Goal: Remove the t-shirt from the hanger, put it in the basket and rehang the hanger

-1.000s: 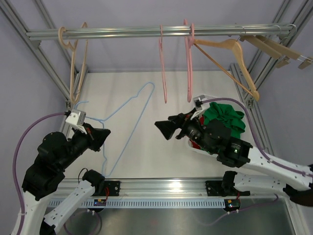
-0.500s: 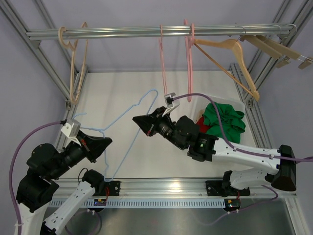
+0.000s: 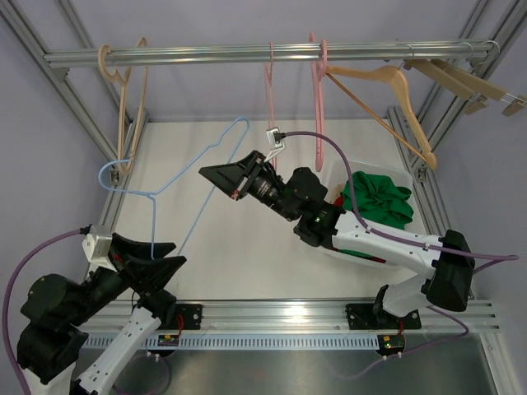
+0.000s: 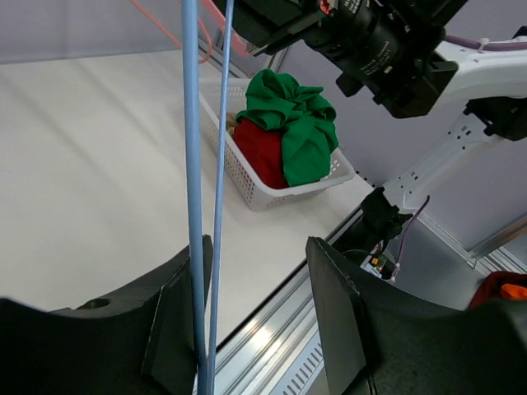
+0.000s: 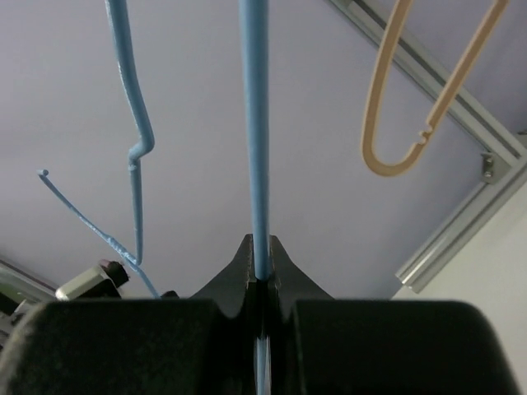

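Two arms are working over the white bench. Down at the left, the left gripper is pointing toward the middle with its jaws spread wide. On the left wrist view two strands of the blue hanger are running down just inside one finger, and I cannot tell whether they are touching it. That hanger is standing tilted above the bench as bare wire, its hook out toward the left post. Further right, the right gripper is pinching one long side of the hanger, jaws closed tight on the wire, as the right wrist view is showing. Behind them, pink hangers and a wooden hanger are dangling from the metal rail. Over at the right edge, the green t-shirt is lying crumpled in a white basket, resting on top of a red garment, well apart from the hanger.
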Robot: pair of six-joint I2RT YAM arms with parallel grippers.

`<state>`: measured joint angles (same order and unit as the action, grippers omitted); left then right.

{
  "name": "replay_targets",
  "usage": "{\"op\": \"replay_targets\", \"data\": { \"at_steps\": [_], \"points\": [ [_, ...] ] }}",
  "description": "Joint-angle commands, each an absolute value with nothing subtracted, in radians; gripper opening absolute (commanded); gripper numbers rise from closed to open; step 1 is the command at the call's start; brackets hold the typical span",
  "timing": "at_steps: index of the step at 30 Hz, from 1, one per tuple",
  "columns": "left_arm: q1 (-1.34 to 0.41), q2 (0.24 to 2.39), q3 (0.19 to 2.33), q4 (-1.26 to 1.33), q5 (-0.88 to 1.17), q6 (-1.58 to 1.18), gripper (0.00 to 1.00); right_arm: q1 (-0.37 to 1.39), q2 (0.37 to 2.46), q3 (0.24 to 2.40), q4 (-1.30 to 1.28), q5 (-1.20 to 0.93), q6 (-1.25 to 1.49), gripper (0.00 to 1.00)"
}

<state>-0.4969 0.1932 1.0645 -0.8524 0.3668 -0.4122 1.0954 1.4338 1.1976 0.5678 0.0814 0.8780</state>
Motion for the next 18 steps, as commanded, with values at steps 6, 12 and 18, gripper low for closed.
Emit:
{"op": "replay_targets", "data": {
  "at_steps": [6, 12, 18],
  "points": [
    [-0.502, 0.147, 1.088, -0.811, 0.379, -0.439, 0.49, 1.054, 1.437, 1.332, 0.652, -0.049, 0.937, 0.00],
    [-0.502, 0.143, 1.123, -0.813, 0.312, -0.442, 0.45, 1.028, 1.417, 1.315, 0.586, -0.129, 0.927, 0.00],
    [-0.502, 0.158, 1.164, -0.811, 0.269, -0.439, 0.52, 1.019, 1.388, 1.260, 0.554, -0.164, 0.911, 0.00]
  ]
}}
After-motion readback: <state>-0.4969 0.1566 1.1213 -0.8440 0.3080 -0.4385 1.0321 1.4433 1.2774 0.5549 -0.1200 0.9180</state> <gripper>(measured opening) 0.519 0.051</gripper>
